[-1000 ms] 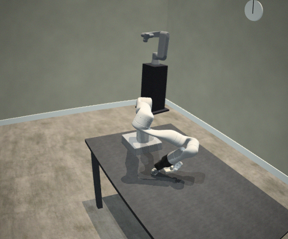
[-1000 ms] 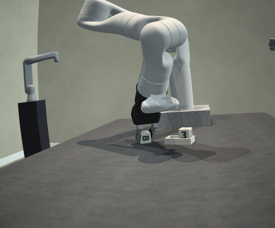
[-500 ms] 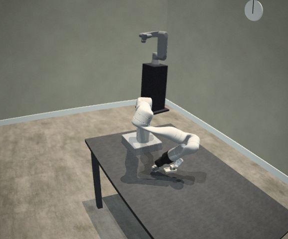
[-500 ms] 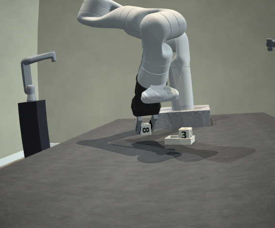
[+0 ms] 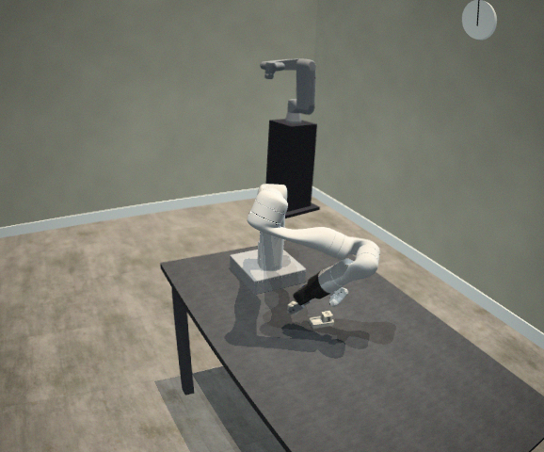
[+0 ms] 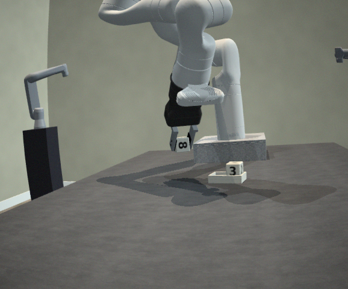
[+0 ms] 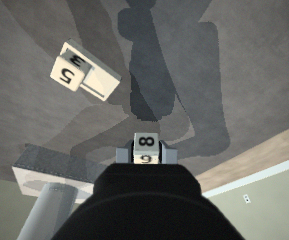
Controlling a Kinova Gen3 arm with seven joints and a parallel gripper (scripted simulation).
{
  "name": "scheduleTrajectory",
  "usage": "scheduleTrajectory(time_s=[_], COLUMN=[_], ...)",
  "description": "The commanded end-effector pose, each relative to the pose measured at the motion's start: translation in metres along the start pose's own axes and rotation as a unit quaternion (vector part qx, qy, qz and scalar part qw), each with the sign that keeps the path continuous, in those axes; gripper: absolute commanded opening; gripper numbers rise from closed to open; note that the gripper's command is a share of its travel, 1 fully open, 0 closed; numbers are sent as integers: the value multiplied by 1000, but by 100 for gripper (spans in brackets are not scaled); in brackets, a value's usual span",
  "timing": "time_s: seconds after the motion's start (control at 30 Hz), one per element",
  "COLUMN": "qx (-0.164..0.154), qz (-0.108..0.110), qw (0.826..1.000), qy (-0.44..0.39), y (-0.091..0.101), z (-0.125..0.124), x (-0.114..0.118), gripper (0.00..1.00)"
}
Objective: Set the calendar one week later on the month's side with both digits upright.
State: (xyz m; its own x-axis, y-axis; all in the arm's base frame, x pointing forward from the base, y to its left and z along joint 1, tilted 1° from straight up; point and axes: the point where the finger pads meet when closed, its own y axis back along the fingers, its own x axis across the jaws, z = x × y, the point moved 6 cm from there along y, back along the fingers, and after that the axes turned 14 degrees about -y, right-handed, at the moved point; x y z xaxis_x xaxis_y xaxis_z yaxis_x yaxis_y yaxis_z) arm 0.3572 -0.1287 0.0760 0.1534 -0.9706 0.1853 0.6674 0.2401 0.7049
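My gripper (image 5: 295, 307) (image 6: 182, 147) (image 7: 146, 147) is shut on a cream cube and holds it above the table, to the left of the tray in the exterior view. The held cube (image 6: 182, 144) (image 7: 146, 141) shows an 8 lying on its side in the exterior view; the wrist view also shows a face with a 6 or 9. The cream tray (image 5: 315, 322) (image 6: 217, 179) (image 7: 99, 83) rests on the table. The other cube (image 5: 327, 315) (image 6: 235, 170) (image 7: 66, 75) sits in its right end in the exterior view, with an upright 3 facing that camera. The wrist view shows its 5 too. No month name is readable.
The arm's square base block (image 5: 267, 272) (image 6: 230, 152) (image 7: 54, 167) stands behind the tray in the exterior view. The dark table (image 5: 384, 364) (image 6: 174, 242) carries the arm's shadows around the tray. Other arms on black pedestals (image 5: 289, 165) (image 6: 40, 161) stand away from the table.
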Motion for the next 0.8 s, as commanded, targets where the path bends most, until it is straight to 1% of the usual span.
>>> scheduleTrajectory(time_s=[0.0, 0.33, 0.47, 0.53, 0.63, 0.77], qx=[2, 3, 18, 18, 44, 87], qz=[1, 1, -4, -4, -11, -21], qw=[1000, 1000, 1000, 1000, 999, 996], qy=[-2, -2, -2, -2, -2, -2], y=[2, 2, 2, 2, 1, 0], z=[1, 2, 3, 3, 7, 13], x=[2, 2, 3, 3, 4, 6], gripper=[60, 60, 60, 60, 60, 60])
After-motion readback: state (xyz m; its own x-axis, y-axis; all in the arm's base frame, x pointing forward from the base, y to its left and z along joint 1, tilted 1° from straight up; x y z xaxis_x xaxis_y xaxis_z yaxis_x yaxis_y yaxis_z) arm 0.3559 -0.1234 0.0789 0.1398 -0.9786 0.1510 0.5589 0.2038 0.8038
